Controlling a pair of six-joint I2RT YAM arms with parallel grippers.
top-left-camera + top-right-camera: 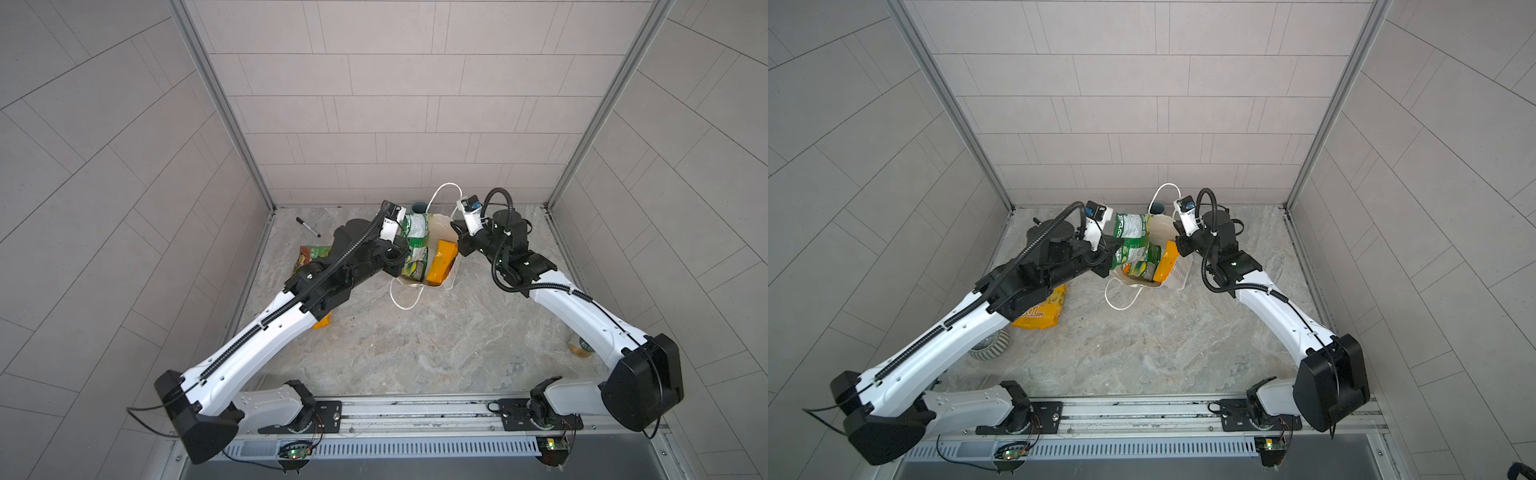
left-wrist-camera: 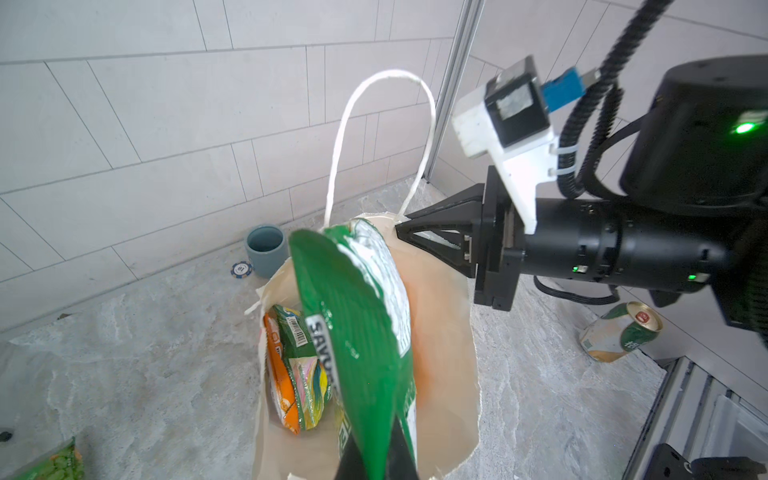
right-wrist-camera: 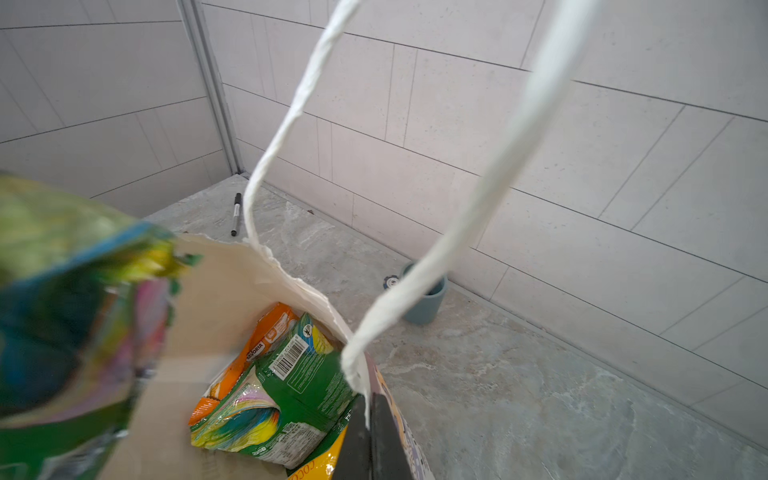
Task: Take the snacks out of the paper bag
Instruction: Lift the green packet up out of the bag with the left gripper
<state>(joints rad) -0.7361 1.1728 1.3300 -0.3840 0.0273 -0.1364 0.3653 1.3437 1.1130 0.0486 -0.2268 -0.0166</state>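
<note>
We're mid-extraction: left jaws pinch the green snack packet [image 2: 357,332] at the paper bag [image 2: 440,340] mouth, right jaws pinch its rim; next, lift clear onto tabletop [image 1: 415,353].

The left arm [image 1: 266,332] and right arm [image 1: 573,311] stretch forward, elbows out, wrists turned inward. The left tool [image 1: 397,254] and right tool [image 1: 457,240] face each other, near but apart, both clamped shut.

Bright, soft, even light; only faint shadows on the tabletop [image 1: 415,353]. Both top views show the wall tile lines straight. In the right wrist view the near green packet [image 3: 62,311] is blurred.
</note>
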